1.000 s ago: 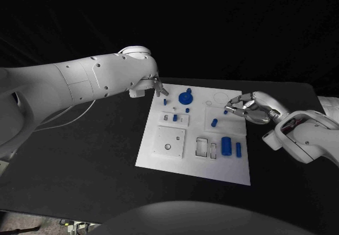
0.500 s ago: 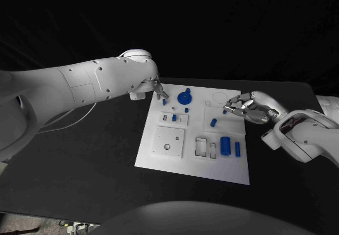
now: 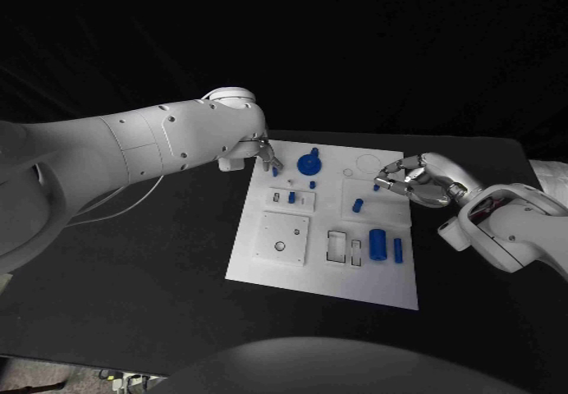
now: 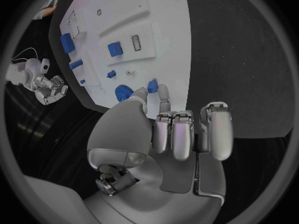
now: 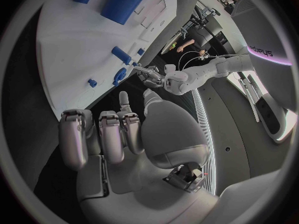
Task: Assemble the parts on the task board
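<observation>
At the middle of the black desk the white task board is lying flat, carrying blue parts: a gear-like round piece near its far edge, a large cylinder and a slimmer one near the right side, and a small peg between them. The left hand is hovering over the board's far left corner; in the left wrist view it has thumb and one finger apart around a small blue part, its other fingers lying curled side by side. The right hand is hanging above the board's far right edge with fingers curled inward; a small blue piece is lying on the board well below its empty fingertips.
</observation>
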Action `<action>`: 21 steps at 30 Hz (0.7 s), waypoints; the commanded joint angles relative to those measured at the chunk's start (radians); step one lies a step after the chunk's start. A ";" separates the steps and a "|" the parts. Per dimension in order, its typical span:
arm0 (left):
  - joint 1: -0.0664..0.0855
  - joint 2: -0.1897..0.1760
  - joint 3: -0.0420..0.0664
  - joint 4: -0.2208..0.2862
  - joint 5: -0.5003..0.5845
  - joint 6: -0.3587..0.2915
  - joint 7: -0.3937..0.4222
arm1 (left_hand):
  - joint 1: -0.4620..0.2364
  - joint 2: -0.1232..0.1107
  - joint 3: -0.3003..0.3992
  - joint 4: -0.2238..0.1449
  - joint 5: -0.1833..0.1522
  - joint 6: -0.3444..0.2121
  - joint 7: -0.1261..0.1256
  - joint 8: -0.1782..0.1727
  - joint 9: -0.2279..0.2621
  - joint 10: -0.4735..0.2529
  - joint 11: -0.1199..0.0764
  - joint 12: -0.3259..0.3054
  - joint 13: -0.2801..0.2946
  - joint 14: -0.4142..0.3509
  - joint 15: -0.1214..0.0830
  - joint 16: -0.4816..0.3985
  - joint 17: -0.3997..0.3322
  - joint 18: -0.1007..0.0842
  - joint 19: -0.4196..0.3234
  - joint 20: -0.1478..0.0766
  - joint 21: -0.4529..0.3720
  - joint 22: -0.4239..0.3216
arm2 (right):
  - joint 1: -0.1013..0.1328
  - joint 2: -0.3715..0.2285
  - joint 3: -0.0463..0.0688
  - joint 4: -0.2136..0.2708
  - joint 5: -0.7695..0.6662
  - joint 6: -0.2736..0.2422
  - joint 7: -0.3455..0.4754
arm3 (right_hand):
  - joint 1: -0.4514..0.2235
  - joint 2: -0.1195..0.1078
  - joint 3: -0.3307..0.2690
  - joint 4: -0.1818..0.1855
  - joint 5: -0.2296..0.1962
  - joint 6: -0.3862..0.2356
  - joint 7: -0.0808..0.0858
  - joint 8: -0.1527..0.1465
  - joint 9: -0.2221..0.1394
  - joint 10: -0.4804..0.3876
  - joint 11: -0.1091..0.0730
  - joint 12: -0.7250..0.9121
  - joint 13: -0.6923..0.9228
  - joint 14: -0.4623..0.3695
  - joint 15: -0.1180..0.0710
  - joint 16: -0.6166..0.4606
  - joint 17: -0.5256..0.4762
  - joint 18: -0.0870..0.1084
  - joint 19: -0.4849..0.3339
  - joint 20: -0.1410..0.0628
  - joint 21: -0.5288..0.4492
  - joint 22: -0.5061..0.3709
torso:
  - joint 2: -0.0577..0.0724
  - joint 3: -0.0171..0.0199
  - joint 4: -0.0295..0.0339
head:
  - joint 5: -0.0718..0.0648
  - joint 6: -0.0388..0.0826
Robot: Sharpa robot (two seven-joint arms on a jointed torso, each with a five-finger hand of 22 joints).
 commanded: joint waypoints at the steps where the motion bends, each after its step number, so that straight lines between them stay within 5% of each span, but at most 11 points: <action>1: -0.001 0.004 0.001 0.000 0.006 0.018 0.014 | 0.009 0.005 -0.005 0.001 0.004 -0.004 0.004 -0.005 -0.001 0.104 0.004 0.003 0.263 0.105 0.003 0.003 0.263 -0.005 0.048 0.001 -0.003 0.228 | -0.001 0.000 0.000 0.001 -0.003 0.012 0.010 | -0.002 0.003 0.000 -0.005 0.007 0.003 -0.003 0.002 -0.001 0.106 -0.003 0.004 0.263 0.104 -0.002 0.003 0.263 0.016 0.024 -0.001 0.002 0.224 | 0.000 0.0002 0.0001 | 0.000 0.000; 21: -0.002 0.006 0.001 0.000 0.015 0.011 0.023 | 0.088 0.005 0.013 -0.001 0.154 0.007 -0.001 -0.020 -0.009 0.104 0.000 0.003 0.263 0.105 0.001 0.003 0.263 -0.004 0.045 0.001 -0.006 0.227 | -0.001 0.000 0.000 0.001 -0.003 0.011 0.008 | -0.001 0.003 0.000 -0.005 0.010 0.003 -0.003 0.002 -0.002 0.106 -0.003 0.004 0.263 0.104 -0.002 0.003 0.263 0.016 0.024 -0.002 0.001 0.224 | 0.000 0.0002 -0.0002 | 0.002 0.000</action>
